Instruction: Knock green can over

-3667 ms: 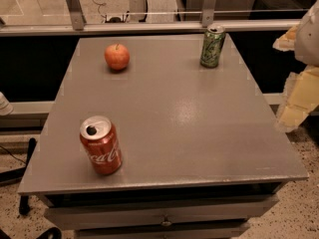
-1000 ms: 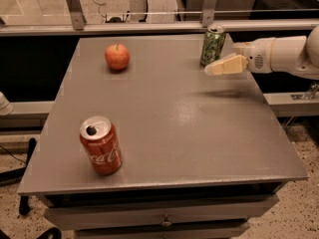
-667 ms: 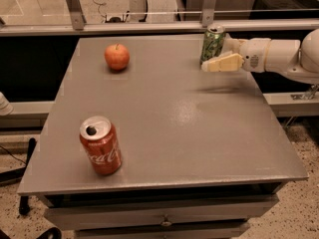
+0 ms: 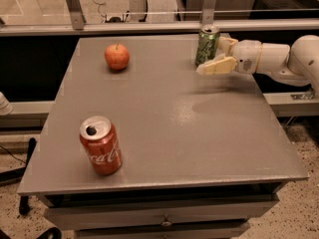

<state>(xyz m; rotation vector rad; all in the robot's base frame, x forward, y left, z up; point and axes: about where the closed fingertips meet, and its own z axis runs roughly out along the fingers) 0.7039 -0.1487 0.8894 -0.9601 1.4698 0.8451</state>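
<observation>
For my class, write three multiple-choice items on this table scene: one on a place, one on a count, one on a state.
1. Where over the table is the gripper?
A. near left corner
B. far right, beside the green can
C. dead centre

2. How many cans stand on the table?
A. one
B. two
C. three

3. The green can is:
A. upright
B. on its side
C. crushed flat

Answers:
1 B: the gripper sits right next to the green can at the far right.
2 B: the green can and a red can.
3 A: its silver top faces up.
</observation>
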